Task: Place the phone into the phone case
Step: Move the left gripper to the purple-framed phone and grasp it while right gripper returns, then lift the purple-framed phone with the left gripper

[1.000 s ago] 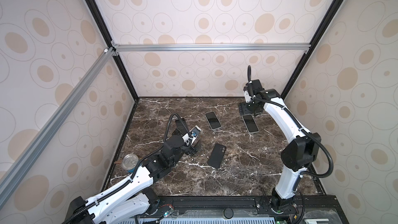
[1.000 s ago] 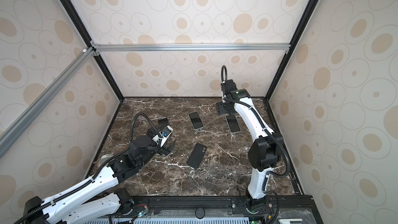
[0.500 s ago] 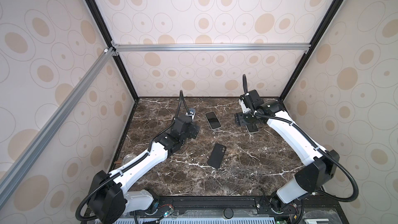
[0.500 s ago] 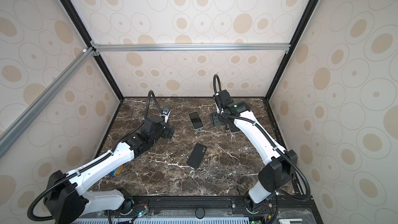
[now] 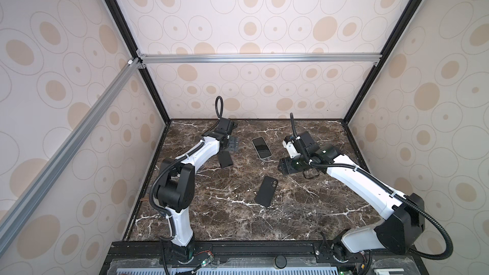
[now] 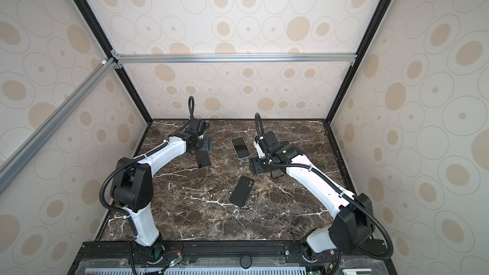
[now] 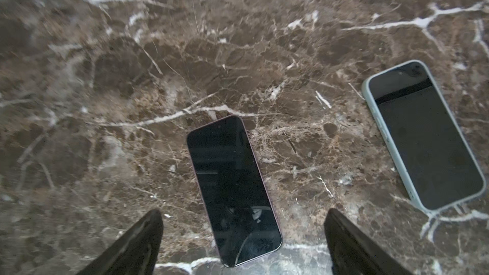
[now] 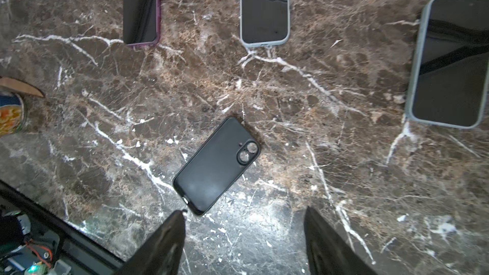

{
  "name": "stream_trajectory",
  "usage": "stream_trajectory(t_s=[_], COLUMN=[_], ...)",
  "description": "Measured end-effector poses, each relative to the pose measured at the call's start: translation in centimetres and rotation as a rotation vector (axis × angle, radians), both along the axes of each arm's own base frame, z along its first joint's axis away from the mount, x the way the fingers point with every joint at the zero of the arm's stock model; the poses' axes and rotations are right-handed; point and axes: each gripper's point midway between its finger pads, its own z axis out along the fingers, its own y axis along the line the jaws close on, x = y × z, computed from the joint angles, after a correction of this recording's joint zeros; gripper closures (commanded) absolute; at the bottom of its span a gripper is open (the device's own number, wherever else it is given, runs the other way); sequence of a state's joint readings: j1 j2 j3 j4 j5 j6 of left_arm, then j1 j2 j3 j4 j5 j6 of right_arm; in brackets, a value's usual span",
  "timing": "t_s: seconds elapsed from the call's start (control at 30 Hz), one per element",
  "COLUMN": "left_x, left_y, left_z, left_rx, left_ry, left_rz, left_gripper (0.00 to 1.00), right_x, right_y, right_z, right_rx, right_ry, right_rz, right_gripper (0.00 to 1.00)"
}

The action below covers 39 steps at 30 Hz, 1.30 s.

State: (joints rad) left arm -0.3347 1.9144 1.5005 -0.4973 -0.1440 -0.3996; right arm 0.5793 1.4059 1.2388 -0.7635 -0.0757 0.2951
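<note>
- table point(image 5: 304, 207): brown marble-look slab with white veins, polished; it throws glare in the right wrist view
- black phone case point(image 8: 217, 165): matt, soft-looking plastic or rubber, with faint dusty smudges
- purple-rimmed phone point(image 7: 232, 189): glossy glass front, mirror-like; hairline marks near one end, crack or reflection, can't tell
- pale-rimmed phone point(image 7: 426, 138): same glossy glass; the rim is matt grey-blue plastic
- left gripper fingers point(image 7: 137, 244): black plastic, slight sheen
- arm shells point(image 5: 197, 154): smooth white plastic; joints matt black
- frame rail point(image 5: 259, 58): bare brushed aluminium
- walls point(image 5: 264, 9): matt printed sheet, paper or cloth unclear
</note>
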Motion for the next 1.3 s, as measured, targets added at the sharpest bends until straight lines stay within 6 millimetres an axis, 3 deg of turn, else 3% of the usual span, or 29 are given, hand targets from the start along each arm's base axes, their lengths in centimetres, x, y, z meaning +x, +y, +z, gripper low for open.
stream_trajectory(t_s=[0.3,0.63,0.87,1.1,1.3], left_x=[1.8,1.0,1.0,2.2,2.2], left_y=[0.9,2.1,2.3,2.4,2.5], left_z=[-3.7,-8.5,-9.1,-9.1,-9.2], left_rx=[-0.053,-0.02,-0.017,-0.039,-0.045], left_ry=[0.079,0.187,0.198,0.19,0.193], left_rz=[0.135,0.191,0.196,0.198,0.198], left_gripper=[0.1,0.12,0.14,0.25,0.21], right_x=[-2.1,-2.6,-2.9,-3.0,-3.0], right_y=[0.0,0.2,0.0,0.0,0.0], right_z=[0.5,-0.3,-0.9,-1.1,-1.1], right_rx=[0.077,0.088,0.078,0.075,0.075], right_ry=[-0.019,0.005,0.017,0.021,0.021], right_rz=[0.026,0.041,0.047,0.047,0.047], right_gripper=[0.28,0.28,0.28,0.28,0.28])
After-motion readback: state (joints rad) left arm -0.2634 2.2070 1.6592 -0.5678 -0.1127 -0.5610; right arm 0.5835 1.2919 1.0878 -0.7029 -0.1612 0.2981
